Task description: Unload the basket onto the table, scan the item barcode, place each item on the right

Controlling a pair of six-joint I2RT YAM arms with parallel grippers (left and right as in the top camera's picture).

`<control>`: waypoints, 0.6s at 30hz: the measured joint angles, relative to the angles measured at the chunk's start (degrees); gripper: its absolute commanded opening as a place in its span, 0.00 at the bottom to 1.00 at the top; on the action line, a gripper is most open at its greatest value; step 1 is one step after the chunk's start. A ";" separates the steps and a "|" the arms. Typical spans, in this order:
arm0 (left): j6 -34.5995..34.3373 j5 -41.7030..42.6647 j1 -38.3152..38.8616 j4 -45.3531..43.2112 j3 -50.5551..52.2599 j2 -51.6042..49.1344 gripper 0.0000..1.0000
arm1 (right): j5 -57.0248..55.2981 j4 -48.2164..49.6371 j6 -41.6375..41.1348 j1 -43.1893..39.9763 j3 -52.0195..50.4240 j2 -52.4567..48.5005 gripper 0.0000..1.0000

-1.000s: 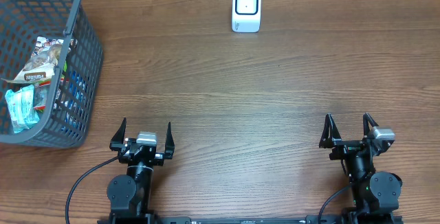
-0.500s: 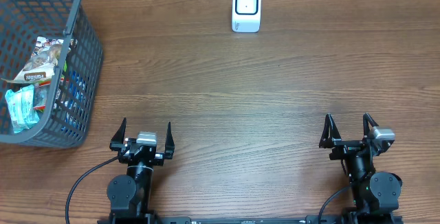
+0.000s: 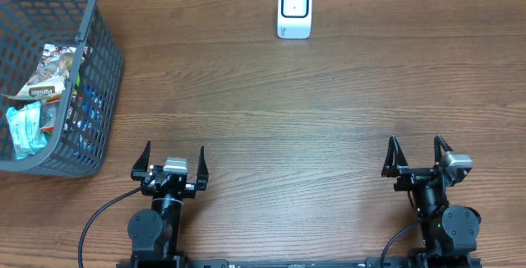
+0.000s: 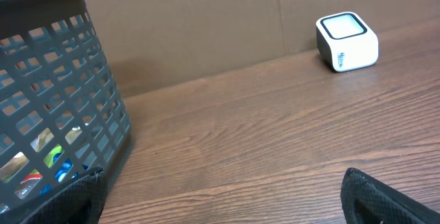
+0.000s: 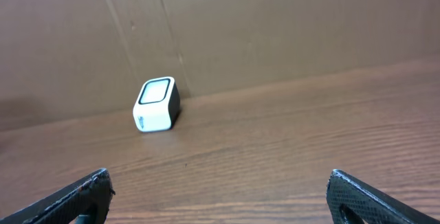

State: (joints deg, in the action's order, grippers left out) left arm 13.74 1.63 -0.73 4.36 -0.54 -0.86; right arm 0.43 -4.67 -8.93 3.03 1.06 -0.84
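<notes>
Start position, nothing picked yet. Left fingers [image 4: 395,200] spread wide and empty, low over the near edge of the tabletop [image 3: 288,112]. Right fingers [image 5: 375,198] likewise wide and empty, at the near right. Both well apart from everything else.

Items to scan: all inside the grey basket [image 3: 105,87] at the far left. Seen from above: a printed snack packet [image 3: 53,71] lying tilted near the inner wall, and a teal packet [image 3: 25,128] on the side nearer the robot. More coloured wrappers show through the mesh in the left wrist view, too small to name. No barcode can be made out on any of them.

Scanner [image 3: 295,10]: small white block with a dark-rimmed window on its upper face, standing at the far edge of the tabletop, a little right of middle. Well apart from the basket, bare wood between.

Step in hand, by my reading: the very first, choosing and fetching an item. Nothing done toward the scan.

Next move likely falls to the left arm, being nearer the basket. It would rise over the rim, come down inside and pinch one packet without snagging the mesh. Then carry it to the scanner and turn it until the barcode faces the window. Barcode side unknown, so a regrasp or a hand-over to the right arm may be needed.
</notes>
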 measured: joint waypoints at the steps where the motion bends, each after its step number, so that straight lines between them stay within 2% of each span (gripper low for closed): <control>1: 0.00 0.00 0.00 0.00 0.00 0.00 1.00 | 0.02 0.35 -0.02 0.02 0.00 0.00 1.00; 12: -0.09 1.09 0.00 -0.87 0.02 0.00 1.00 | 0.33 1.31 -0.04 0.02 0.00 0.00 1.00; 18: -2.73 2.80 0.00 -0.98 -0.20 0.00 1.00 | 3.17 1.46 -0.02 0.02 0.00 0.00 1.00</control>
State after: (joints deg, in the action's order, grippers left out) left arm 11.00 4.43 -0.73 3.38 -0.73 -0.86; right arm 3.60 -3.20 -8.95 3.05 1.06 -0.84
